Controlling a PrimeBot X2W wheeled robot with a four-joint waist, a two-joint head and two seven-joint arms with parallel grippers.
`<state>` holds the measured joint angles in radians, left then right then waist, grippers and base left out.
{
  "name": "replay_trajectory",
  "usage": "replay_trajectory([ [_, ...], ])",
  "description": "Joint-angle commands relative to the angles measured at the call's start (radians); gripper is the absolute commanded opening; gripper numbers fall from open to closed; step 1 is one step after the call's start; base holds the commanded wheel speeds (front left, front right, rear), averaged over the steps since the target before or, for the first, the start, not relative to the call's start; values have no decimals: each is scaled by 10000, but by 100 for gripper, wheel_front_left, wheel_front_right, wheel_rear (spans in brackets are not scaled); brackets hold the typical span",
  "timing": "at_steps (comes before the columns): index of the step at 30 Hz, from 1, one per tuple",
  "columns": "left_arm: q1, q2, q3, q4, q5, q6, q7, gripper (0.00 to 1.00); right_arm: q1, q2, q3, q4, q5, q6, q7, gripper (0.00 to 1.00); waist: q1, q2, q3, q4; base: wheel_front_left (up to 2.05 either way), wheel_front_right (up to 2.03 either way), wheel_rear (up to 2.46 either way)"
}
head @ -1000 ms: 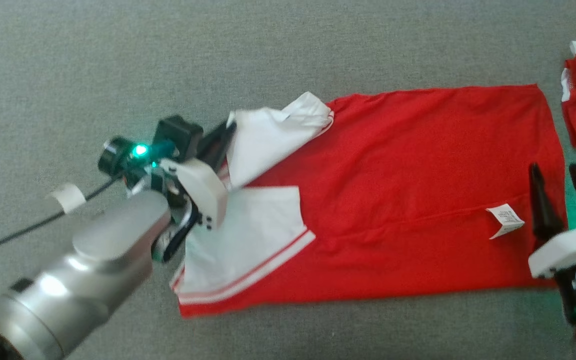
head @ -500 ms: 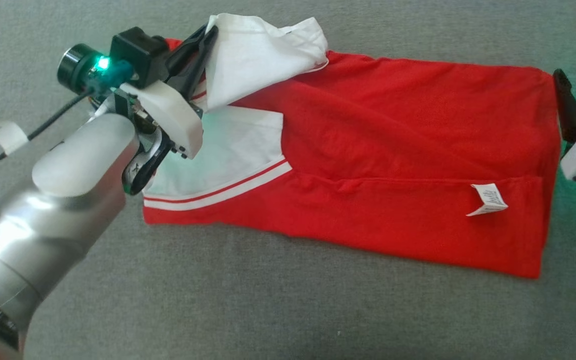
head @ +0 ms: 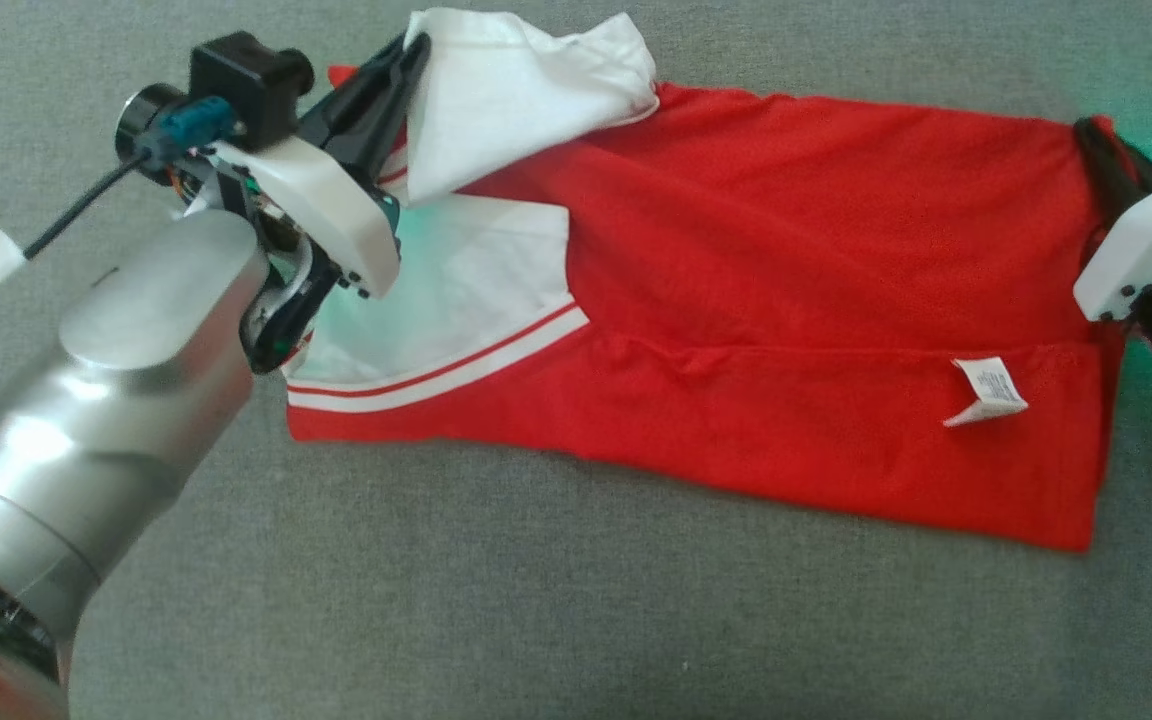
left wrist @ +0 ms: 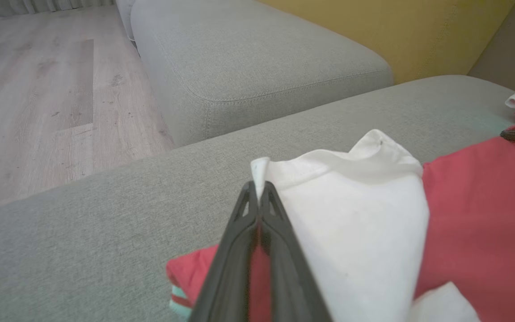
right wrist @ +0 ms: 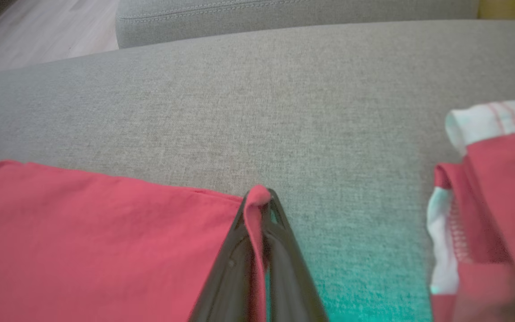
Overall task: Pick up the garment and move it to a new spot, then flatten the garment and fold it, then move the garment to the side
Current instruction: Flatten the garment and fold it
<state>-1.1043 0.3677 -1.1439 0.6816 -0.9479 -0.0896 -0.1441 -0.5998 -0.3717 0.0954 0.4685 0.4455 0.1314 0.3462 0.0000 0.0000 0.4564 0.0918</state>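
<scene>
Firmly, left jaws pinch the white sleeve [left wrist: 351,214]; right jaws clamp seemingly the garment [right wrist: 105,241] corner.

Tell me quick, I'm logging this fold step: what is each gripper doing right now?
Left gripper: shut on the garment, at its white sleeve end.
Right gripper: shut on the garment's red corner.

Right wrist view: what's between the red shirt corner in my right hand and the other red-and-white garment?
Bare grey fabric sofa cushion, green-tinted beside the right hand, seen in the right wrist view.
</scene>
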Motion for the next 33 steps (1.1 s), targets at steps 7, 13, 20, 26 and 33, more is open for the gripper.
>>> replay_trajectory([
  [7,-754,311,539,170,-708,-319,210,19,-765,-720,465,-32,98,-7,-1047,0,0,0,141,-82,0,0,0],
  [13,-1151,840,560,-90,-1331,-402,733,100,-1376,-1079,764,294,119,-7,-1203,0,0,0,273,-216,0,0,0],
  [20,-1836,1446,-136,-697,-1444,-407,2105,100,-1526,-1092,1035,523,215,-7,-1284,0,0,0,415,-269,0,0,0],
  [26,-2520,1492,-754,-1104,-2086,-409,3941,100,-1699,-999,1295,649,262,-7,-1395,0,0,0,617,-364,0,0,0],
  [33,-2785,1289,-1062,-962,-2222,-409,4630,100,-1847,-981,1527,846,411,-7,-1548,0,0,0,751,-549,0,0,0],
])
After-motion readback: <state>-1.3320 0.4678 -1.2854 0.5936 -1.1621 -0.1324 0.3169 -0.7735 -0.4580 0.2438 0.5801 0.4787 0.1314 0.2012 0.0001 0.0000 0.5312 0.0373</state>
